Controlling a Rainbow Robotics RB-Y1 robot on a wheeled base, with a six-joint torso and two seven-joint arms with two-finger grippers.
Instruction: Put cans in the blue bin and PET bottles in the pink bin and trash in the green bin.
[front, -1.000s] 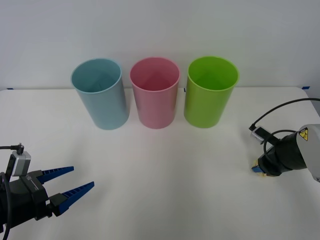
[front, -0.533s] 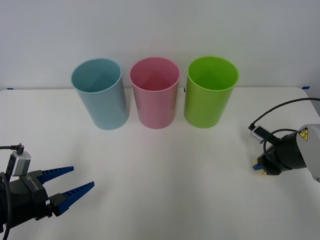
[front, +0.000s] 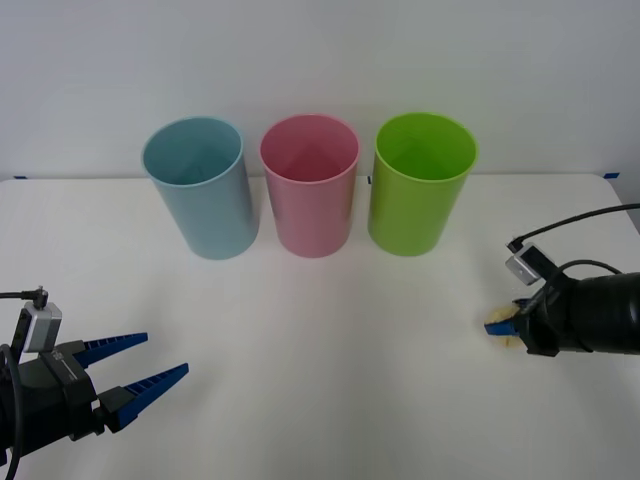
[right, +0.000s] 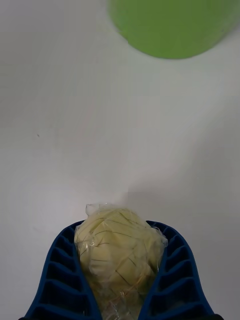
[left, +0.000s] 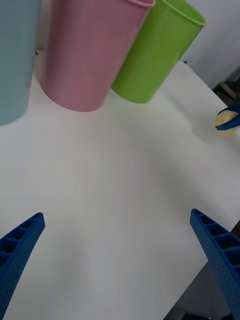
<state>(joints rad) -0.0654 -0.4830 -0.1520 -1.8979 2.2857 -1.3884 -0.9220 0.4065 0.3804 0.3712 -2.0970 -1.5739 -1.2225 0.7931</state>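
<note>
The white table (front: 320, 330) spans the lower two-thirds of the front view. Along its far edge, across the upper middle of the frame, stand three bins in a row: the blue bin (front: 200, 190) at left, the pink bin (front: 310, 188) in the centre, the green bin (front: 420, 185) at right, each near its neighbour and upright, all apparently empty.

At the lower left corner the left gripper (front: 140, 368) waits well above the table, its blue fingers spread wide apart with nothing between them.

At the right edge, about mid-height, the right gripper (front: 500, 328) is rising above the tabletop, pinching the trash (front: 505, 333). The right wrist view shows the trash (right: 119, 250) plainly: a pale yellow wrinkled wad, glossy as if wrapped in film, squeezed between the two ribbed fingers with its rounded end sticking out past the tips.

The step in hand looks like carrying the wad to the green bin, which stands up and to the left of the gripper. To do it well, lift well clear of the rim first, since the bin is tall and light enough to tip if clipped, then centre over the opening and release only once the wad hangs inside the rim line.
</note>
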